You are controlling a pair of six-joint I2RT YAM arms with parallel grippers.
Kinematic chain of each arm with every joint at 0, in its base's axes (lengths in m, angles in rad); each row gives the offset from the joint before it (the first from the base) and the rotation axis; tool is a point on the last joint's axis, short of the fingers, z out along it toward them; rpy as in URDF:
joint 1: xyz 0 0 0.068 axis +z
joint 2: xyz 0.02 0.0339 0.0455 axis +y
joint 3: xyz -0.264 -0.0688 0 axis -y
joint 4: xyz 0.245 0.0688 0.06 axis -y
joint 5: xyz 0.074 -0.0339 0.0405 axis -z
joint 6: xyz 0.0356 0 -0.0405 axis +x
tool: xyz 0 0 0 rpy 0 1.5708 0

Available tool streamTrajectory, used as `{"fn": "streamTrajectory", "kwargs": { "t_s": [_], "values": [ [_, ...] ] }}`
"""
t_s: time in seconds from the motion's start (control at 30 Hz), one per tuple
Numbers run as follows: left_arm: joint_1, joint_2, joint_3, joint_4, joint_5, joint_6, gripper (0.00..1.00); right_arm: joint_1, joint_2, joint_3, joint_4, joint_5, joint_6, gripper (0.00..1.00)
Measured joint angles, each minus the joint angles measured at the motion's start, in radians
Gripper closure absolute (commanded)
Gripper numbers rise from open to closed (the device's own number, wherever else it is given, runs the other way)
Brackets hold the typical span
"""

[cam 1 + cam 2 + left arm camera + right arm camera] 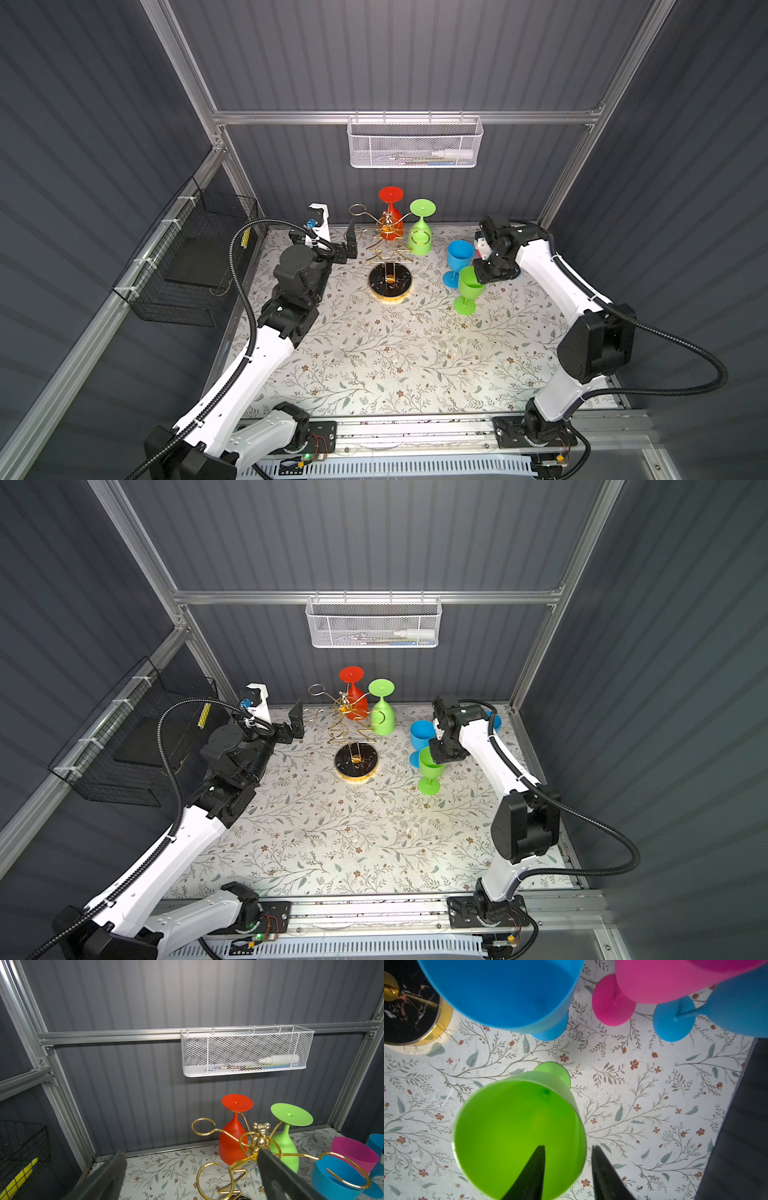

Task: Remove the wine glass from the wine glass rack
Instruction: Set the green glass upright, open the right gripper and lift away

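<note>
The wine glass rack (388,245), a gold wire tree on a round black base (390,282), stands at the back of the table. A red wine glass (390,195) and a green wine glass (422,237) hang on it upside down. My left gripper (323,232) is wide open just left of the rack, holding nothing; in the left wrist view its fingers (268,1159) frame the rack's arms. My right gripper (484,270) is over an upright green glass (512,1126) standing on the table. Its jaws are parted astride the rim, one finger inside the bowl, neither pressing the wall.
An upright blue glass (459,253) stands close behind the green one, with a pink glass (654,980) and another blue glass (737,1001) beside them. A white mesh basket (415,143) hangs on the back rail. A black wire basket (191,257) hangs on the left wall.
</note>
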Motion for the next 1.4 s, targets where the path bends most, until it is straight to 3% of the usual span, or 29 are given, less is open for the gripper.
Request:
{"fn": "streamTrajectory", "kwargs": {
  "t_s": [0.27, 0.37, 0.5, 0.73, 1.03, 1.4],
  "values": [
    [0.0, -0.012, 0.0, -0.004, 0.0, 0.0, 0.0, -0.043, -0.217, -0.005, 0.129, -0.194, 0.054, 0.32],
    [0.0, -0.02, -0.002, -0.005, 0.0, 0.0, 0.0, -0.052, -0.308, -0.066, 0.287, -0.306, 0.122, 0.24],
    [0.002, -0.035, -0.01, -0.008, 0.0, 0.0, 0.0, -0.051, -0.367, -0.195, 0.543, -0.435, 0.268, 0.22],
    [0.002, -0.063, -0.019, -0.023, 0.0, 0.0, 0.0, -0.052, -0.23, -0.217, 0.808, -0.532, 0.457, 0.22],
    [0.002, -0.079, -0.024, -0.05, 0.0, 0.0, 0.0, -0.051, -0.032, -0.08, 0.902, -0.592, 0.559, 0.24],
    [0.003, -0.087, -0.024, -0.064, 0.0, 0.0, 0.0, -0.021, 0.083, 0.045, 0.961, -0.63, 0.629, 0.28]
  ]
}}
